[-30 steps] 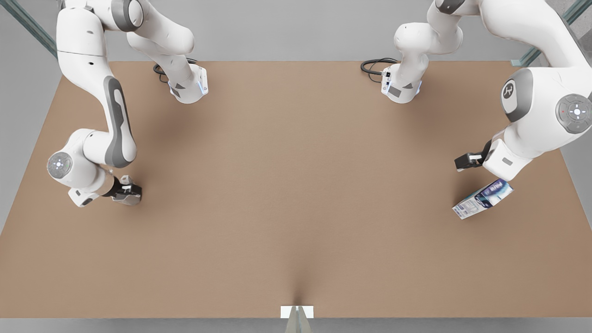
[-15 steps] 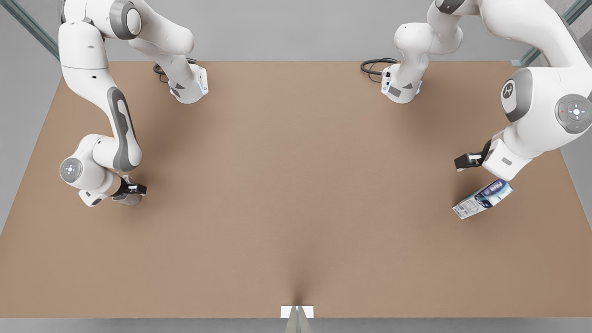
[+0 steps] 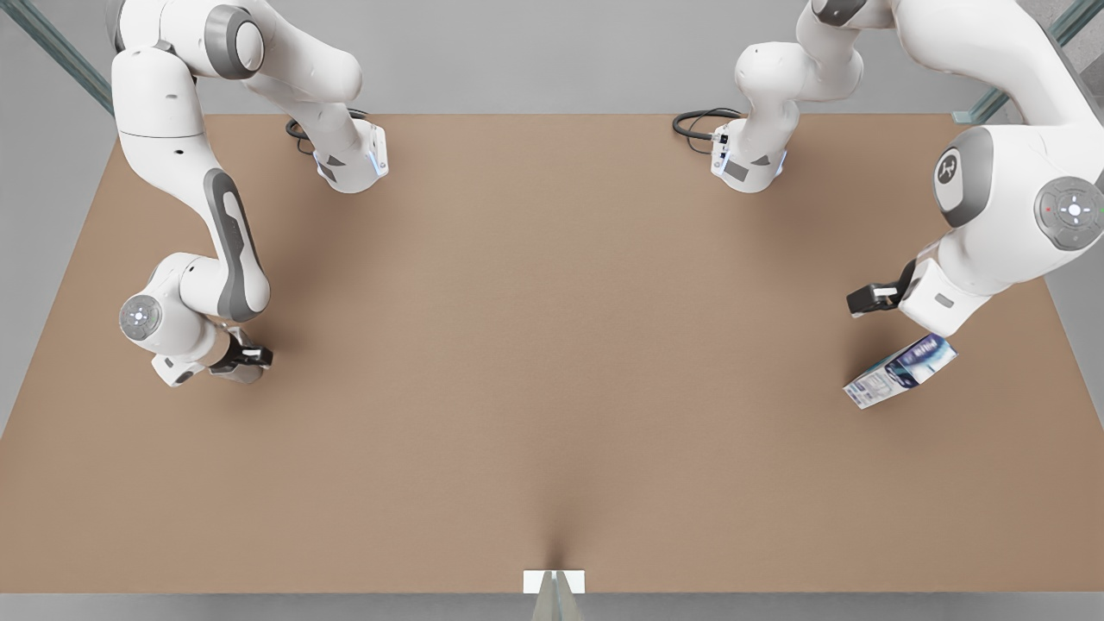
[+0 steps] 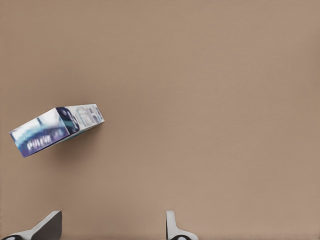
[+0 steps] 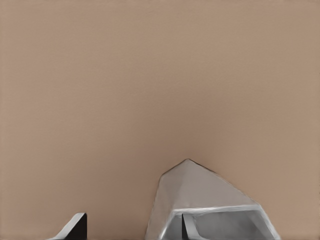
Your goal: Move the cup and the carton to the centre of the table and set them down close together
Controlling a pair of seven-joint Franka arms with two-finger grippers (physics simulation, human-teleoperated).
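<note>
1. Container. The cup stands on the table near the table's edge on the front view's left, roughly midway along that edge. Its mouth faces the right wrist camera. Inside the rim there are pale grey inner walls and one fingertip of the right gripper.

2. Right gripper. The fingers are spread. One is inside the cup and the other is outside it, with a strip of bare table between that finger and the cup's outer wall (no pinch on the wall).

3. Appearance.
- Cup: pale grey, no handle, faceted sides rising to an angular rim.
- Carton: rectangular and white, with dark blue and purple printed panels. It sits slantwise to the table's edges. In the left wrist view one end carries blurred white lettering on blue.

4. Carton position. It is near the table's edge on the front view's right, well apart from the cup.

5. Left gripper. It hovers above the table just beside the carton, toward the table's far edge. Its fingers are wide apart, with bare tabletop between them and the carton off to one side.

6. Open room. The table's centre is plain brown surface. The two arm bases stand along the table's far edge.
</note>
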